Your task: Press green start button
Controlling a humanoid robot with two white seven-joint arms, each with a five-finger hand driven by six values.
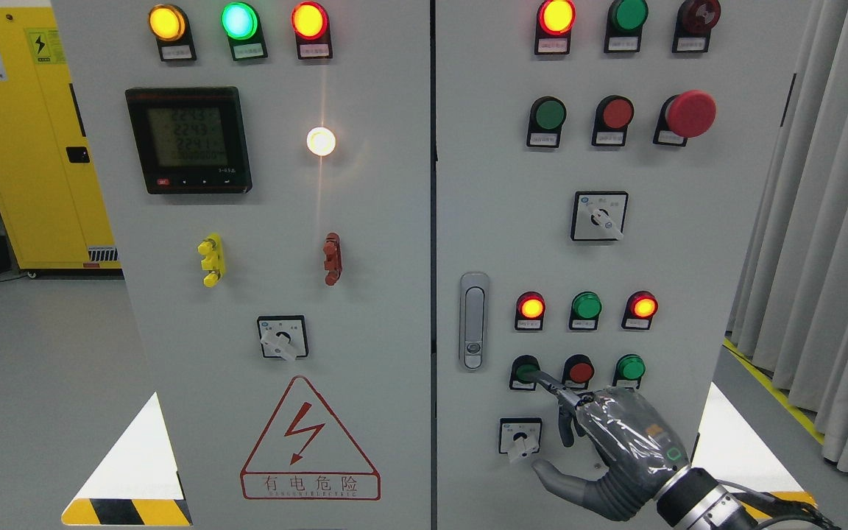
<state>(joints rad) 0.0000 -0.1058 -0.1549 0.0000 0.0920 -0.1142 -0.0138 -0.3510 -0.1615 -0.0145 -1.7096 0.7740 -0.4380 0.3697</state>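
Observation:
My right hand (601, 442) comes in from the lower right, in front of the right cabinet door. Its index finger (550, 385) is stretched out and its tip touches a dark green push button (524, 370) at the left of the lowest button row. The other fingers are curled and the thumb points left and slightly up. Nothing is held. A red button (579, 371) and a brighter green button (629, 367) sit to the right in the same row. The left hand is out of view.
Above the row glow two red lamps (586, 305), with an unlit green one between them. A rotary switch (520, 436) sits just left of my hand, a door handle (473, 320) further left. A red mushroom stop button (690, 113) is at the upper right. Grey curtains (829, 221) hang on the right.

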